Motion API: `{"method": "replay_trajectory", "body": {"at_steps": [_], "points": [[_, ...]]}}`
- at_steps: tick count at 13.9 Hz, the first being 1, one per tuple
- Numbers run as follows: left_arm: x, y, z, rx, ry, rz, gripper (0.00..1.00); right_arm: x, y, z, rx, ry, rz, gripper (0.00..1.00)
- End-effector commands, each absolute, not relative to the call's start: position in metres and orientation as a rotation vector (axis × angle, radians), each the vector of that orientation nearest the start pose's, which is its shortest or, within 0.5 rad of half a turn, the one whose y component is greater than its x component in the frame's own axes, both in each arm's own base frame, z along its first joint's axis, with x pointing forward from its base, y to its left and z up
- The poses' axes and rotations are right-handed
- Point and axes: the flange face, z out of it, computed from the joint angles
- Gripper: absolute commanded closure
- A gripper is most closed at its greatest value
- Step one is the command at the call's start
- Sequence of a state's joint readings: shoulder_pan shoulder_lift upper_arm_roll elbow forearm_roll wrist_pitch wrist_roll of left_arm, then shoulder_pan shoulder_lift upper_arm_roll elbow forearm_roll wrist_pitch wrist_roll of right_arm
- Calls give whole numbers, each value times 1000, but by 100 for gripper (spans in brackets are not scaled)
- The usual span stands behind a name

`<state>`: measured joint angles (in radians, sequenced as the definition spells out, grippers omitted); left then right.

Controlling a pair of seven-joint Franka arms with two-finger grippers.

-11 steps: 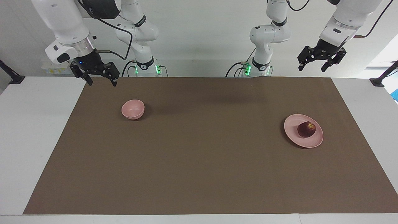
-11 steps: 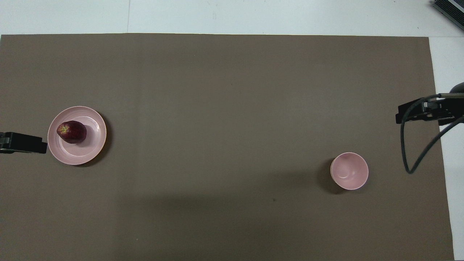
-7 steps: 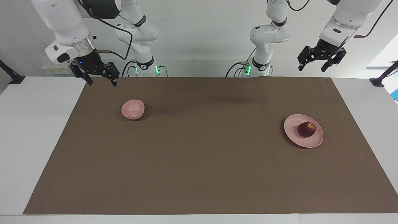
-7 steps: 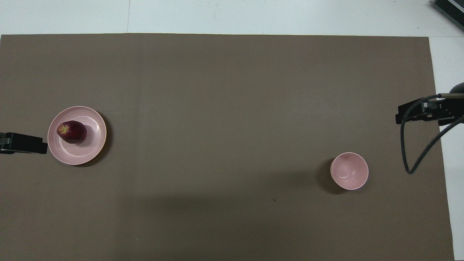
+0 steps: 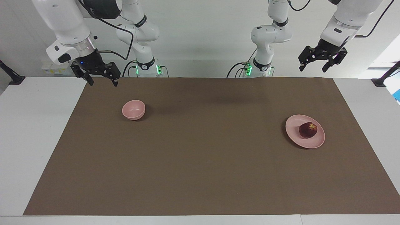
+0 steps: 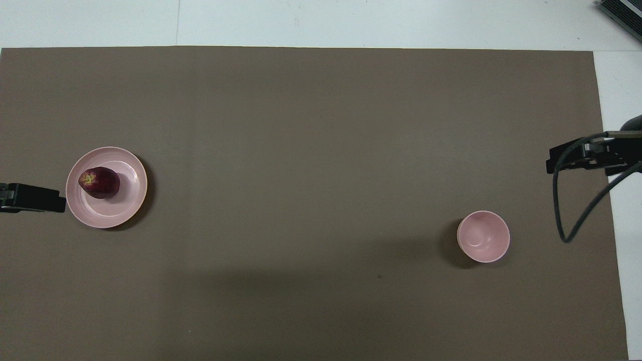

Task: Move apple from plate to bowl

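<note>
The apple [image 5: 308,130] is sitting on the plate [image 5: 295,137], at the right of the facing frame just below mid-height and at the left edge region of the overhead frame, toward the left arm's end of the desk [image 5: 37,131]. It is lying off the plate's centre, with its yellowish speckled patch showing on top.

The bowl [image 5: 133,109] is standing upright on the brown mat [image 5: 200,162], left of centre in the upper half of the facing frame and at the lower right of the overhead frame, toward the right arm's end. It is holding nothing. Bowl and plate are lying well apart, with bare mat between them; the bowl is sitting nearer to the robots than the plate.

The left gripper [image 5: 313,67] is hanging in the air at the upper right of the facing frame, over the plate's end of the mat, its jaws standing apart and gripping nothing. In the overhead frame only its dark tip [image 6: 32,198] is showing at the left edge, just beside the plate's rim in that view, though the facing frame shows it raised well clear.

The right gripper [image 5: 103,82] is hanging at the upper left of the facing frame, over the mat's other end, its jaws likewise apart and gripping nothing. A black cable [image 6: 567,200] is looping down beside it at the right edge of the overhead frame.
</note>
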<state>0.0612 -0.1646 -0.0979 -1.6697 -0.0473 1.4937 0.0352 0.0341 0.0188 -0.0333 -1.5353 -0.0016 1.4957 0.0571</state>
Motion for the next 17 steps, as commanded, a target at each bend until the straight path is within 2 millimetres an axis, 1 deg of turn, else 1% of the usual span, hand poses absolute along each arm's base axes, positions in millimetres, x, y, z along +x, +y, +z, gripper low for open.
{"method": "replay_trajectory", "body": {"at_steps": [1,3,4,5,6,7,8,9,10,11,12,13,14,15,16,17], "points": [[497,-22,649,-3178,94,-52,0,540,5,623,-3128,110,61,0],[510,1,645,-3173,27,-166,0,534,12,619,-3127,94,61,0],[519,5,638,-3174,18,-179,0,534,16,619,-3127,86,47,0],[527,7,627,-3177,11,-165,0,534,21,616,-3125,84,54,0],[535,10,612,-3180,5,-127,0,534,26,613,-3118,91,60,0],[542,21,599,-3182,-25,-108,0,534,29,612,-3106,106,64,0],[550,25,582,-3183,-41,-115,0,534,43,610,-3106,90,67,0],[558,32,564,-3179,-59,-162,0,536,50,607,-3106,109,68,0],[563,48,543,-3175,-107,-182,0,539,51,605,-3106,116,59,0],[564,54,522,-3174,-120,-173,0,541,54,600,-3108,107,71,0],[566,58,500,-3180,-135,-121,0,545,58,595,-3107,100,83,0],[567,61,487,-3183,-148,-99,0,549,64,592,-3107,91,86,0],[563,70,471,-3183,-177,-58,0,552,67,590,-3104,111,80,0],[564,72,445,-3186,-205,-10,0,554,75,586,-3102,123,80,0],[568,74,420,-3186,-229,-14,0,557,83,579,-3099,146,93,0],[570,74,403,-3182,-260,-62,0,560,90,574,-3081,172,87,0]]}}
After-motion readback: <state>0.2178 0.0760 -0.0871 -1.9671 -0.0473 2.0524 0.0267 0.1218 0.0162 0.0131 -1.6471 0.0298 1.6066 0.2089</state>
